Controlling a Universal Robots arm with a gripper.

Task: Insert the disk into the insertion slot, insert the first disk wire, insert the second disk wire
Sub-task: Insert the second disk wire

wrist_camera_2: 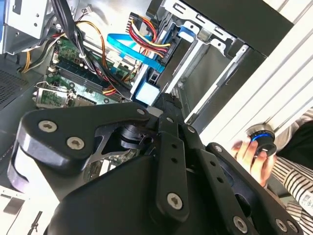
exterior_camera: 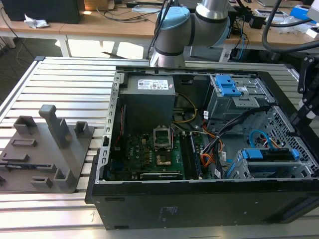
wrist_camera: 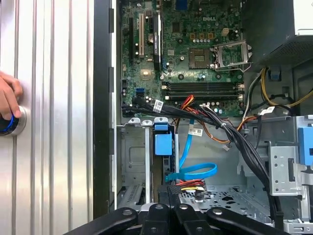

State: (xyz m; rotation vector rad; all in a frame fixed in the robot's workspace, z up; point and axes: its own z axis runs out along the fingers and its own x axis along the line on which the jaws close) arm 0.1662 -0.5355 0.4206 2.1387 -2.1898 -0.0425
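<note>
On the ribbed aluminium table [wrist_camera: 54, 98], inside the open black computer case [exterior_camera: 199, 204], you see the blue-framed silver disk [wrist_camera: 163, 147] standing on edge in the perforated silver-grey insertion slot [wrist_camera: 134, 161], directly ahead of the black gripper [wrist_camera: 166, 213], long axis running away from it; its fingers are closed.

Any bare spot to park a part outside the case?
Ribbed table is bare between the grey fixture and the computer case, also behind the fixture. Inside the case it's crowded: cables and the drive cage.
</note>
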